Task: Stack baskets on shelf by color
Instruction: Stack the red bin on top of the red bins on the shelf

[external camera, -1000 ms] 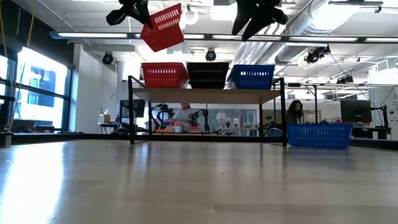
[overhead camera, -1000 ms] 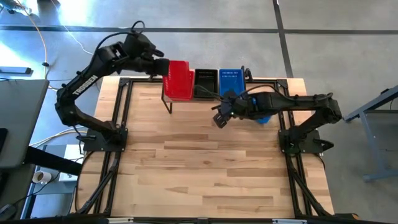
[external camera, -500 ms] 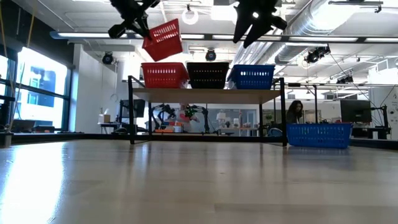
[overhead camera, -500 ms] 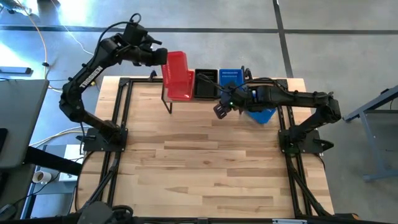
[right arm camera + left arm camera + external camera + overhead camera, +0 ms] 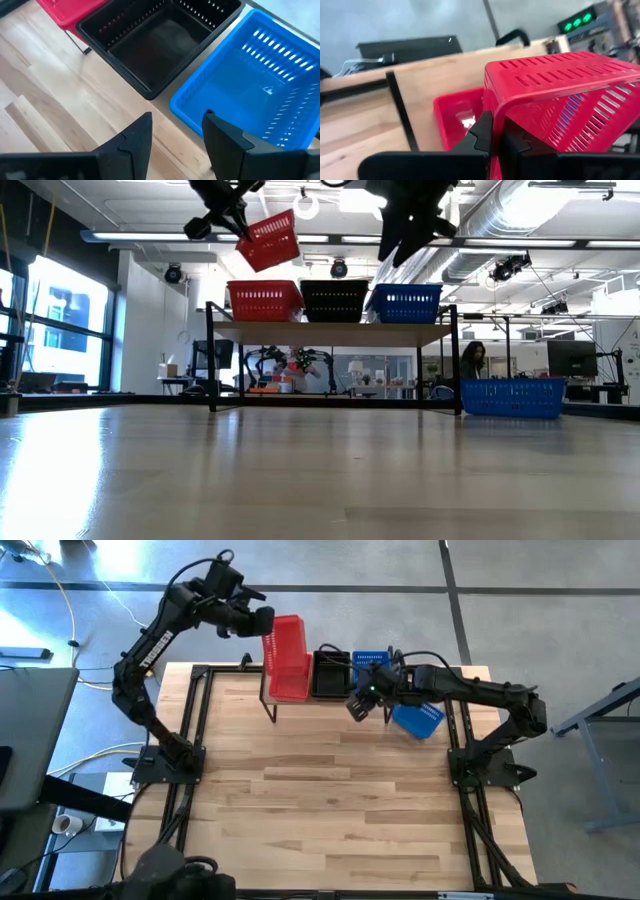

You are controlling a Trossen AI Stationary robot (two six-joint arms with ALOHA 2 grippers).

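My left gripper is shut on a red basket and holds it in the air above the shelf's left end. Below it a red basket stands on the shelf, with a black basket in the middle and a blue basket on the right. Another blue basket lies on the table right of the shelf. My right gripper hangs open and empty over the shelf's near edge, between the black and blue baskets. My left gripper pinches the held red basket's rim at one short end between its two fingers. The fingers slant down at it from the table's left. The basket is lifted clear and tilted, its free end higher, above the red basket on the shelf.
Black frame rails run along the tabletop's left and right sides. The wide wooden tabletop in front of the shelf bears nothing. Beyond the table the low view shows a room with benches and a seated person.
My left gripper has carried the red basket toward the table's far edge, bringing it over the shelf's left end, still tilted. My right gripper, still open, has moved toward the far edge, up to the shelf.
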